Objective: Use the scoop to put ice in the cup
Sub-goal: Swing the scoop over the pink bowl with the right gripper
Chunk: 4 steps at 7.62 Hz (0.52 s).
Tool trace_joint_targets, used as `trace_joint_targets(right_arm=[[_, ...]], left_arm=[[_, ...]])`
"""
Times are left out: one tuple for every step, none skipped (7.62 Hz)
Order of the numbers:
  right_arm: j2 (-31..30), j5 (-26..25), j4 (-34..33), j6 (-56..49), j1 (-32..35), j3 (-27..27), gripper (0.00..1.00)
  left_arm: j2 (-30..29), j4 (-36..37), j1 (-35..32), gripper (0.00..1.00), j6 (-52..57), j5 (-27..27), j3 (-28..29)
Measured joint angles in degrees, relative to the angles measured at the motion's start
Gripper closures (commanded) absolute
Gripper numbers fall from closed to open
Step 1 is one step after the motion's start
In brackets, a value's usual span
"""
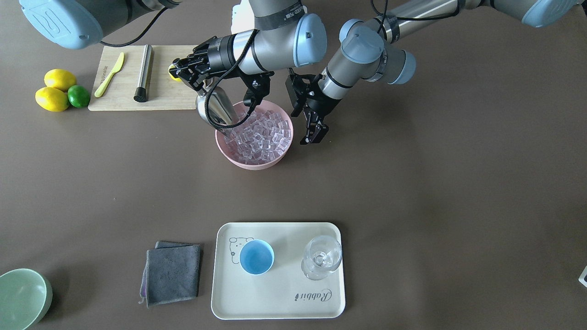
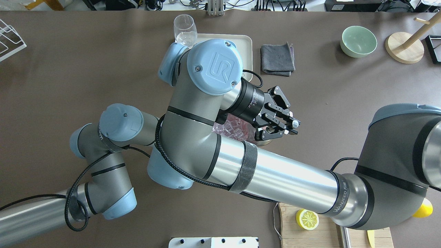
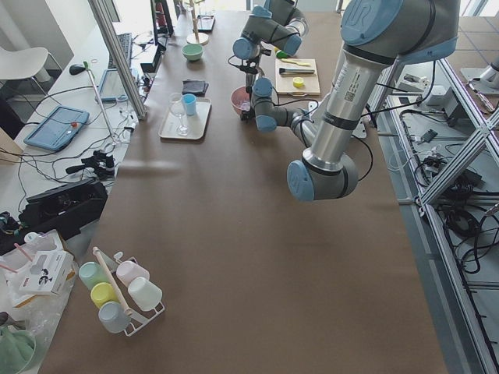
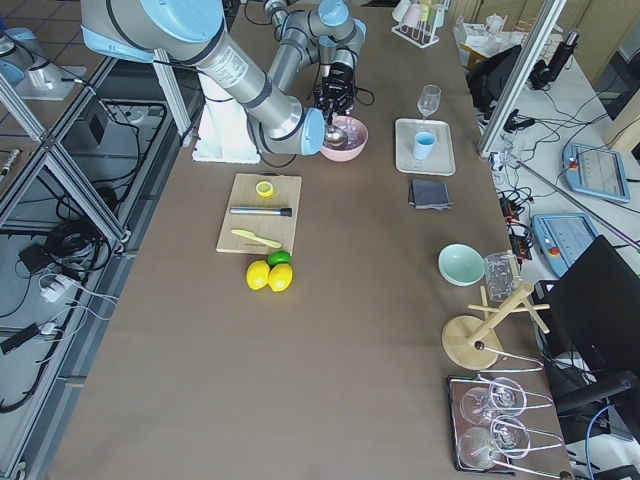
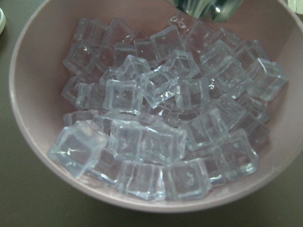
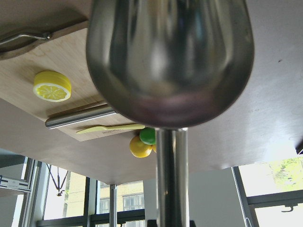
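right jaws clamped on the scoop (image 1: 222,107) handle, its trough angled down into the pink bowl (image 1: 257,164) of ice (image 1: 263,135); left jaws hang beside it, wide open

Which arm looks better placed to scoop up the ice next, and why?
The right. The right gripper is shut on the scoop, whose tip sits at the ice inside the pink bowl. The left gripper hangs beside the bowl with no tool.
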Motion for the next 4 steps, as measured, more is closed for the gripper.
trace_joint_targets(right_arm=[[-0.1, 0.0, 1.2, 0.3, -0.2, -0.7, 1.0], [-0.4, -0.1, 2.2, 0.4, -0.5, -1.0, 1.0], [-0.8, -0.1, 3.3, 0.5, -0.7, -1.1, 1.0], [-1.5, -0.1, 4.5, 0.6, -0.9, -1.1, 1.0]], left_arm=[[0.0, 0.0, 0.0, 0.01, 0.0, 0.1, 0.0], [0.0, 0.1, 0.0, 0.01, 0.0, 0.1, 0.0], [0.0, 0.1, 0.0, 0.01, 0.0, 0.1, 0.0], [0.0, 0.0, 0.0, 0.01, 0.0, 0.1, 0.0]])
